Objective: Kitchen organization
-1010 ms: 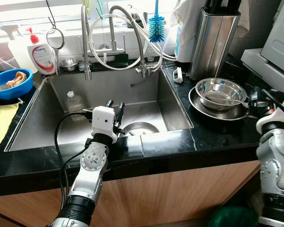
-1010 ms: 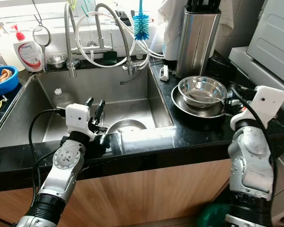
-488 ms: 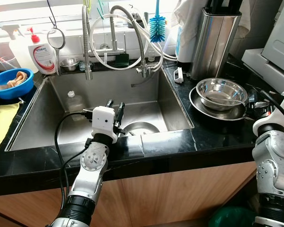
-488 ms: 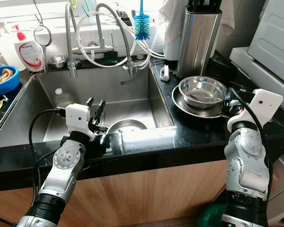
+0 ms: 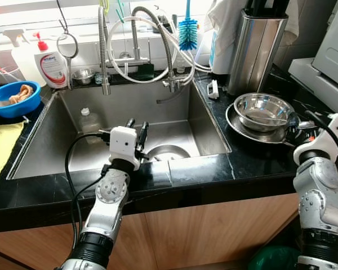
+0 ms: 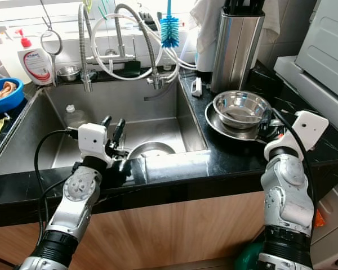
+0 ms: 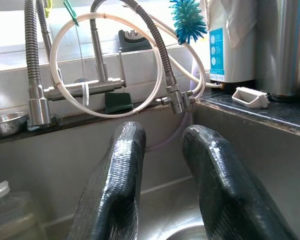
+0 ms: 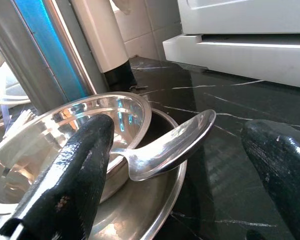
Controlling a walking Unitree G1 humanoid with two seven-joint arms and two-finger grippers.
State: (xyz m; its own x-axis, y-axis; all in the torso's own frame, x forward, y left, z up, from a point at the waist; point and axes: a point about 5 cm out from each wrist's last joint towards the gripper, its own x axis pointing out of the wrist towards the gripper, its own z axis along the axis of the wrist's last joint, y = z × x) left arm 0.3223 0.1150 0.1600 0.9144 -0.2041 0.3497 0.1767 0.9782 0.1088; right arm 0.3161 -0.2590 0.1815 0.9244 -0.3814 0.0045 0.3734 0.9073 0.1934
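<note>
A shiny steel bowl (image 5: 263, 108) sits in a wider steel plate (image 5: 249, 130) on the black counter right of the sink. A steel spoon (image 8: 170, 145) rests with its handle in the bowl and its scoop over the plate's rim. My right gripper (image 8: 180, 165) is wide open at the right side of the plate, one finger (image 8: 70, 190) against the bowl side, the other over bare counter, the spoon lying between them untouched. My left gripper (image 5: 136, 128) hovers open over the sink's front part, holding nothing.
The steel sink (image 5: 62, 135) holds a clear bottle (image 5: 88, 121) and a drain strainer (image 5: 166, 152). A tall steel knife holder (image 5: 253, 48) stands behind the bowl. Blue bowl (image 5: 11, 101) and yellow cloth (image 5: 0, 152) lie at left, a white appliance (image 5: 332, 50) at right.
My right arm has moved left, closer to the plate and bowl. The left arm has stayed where it was.
</note>
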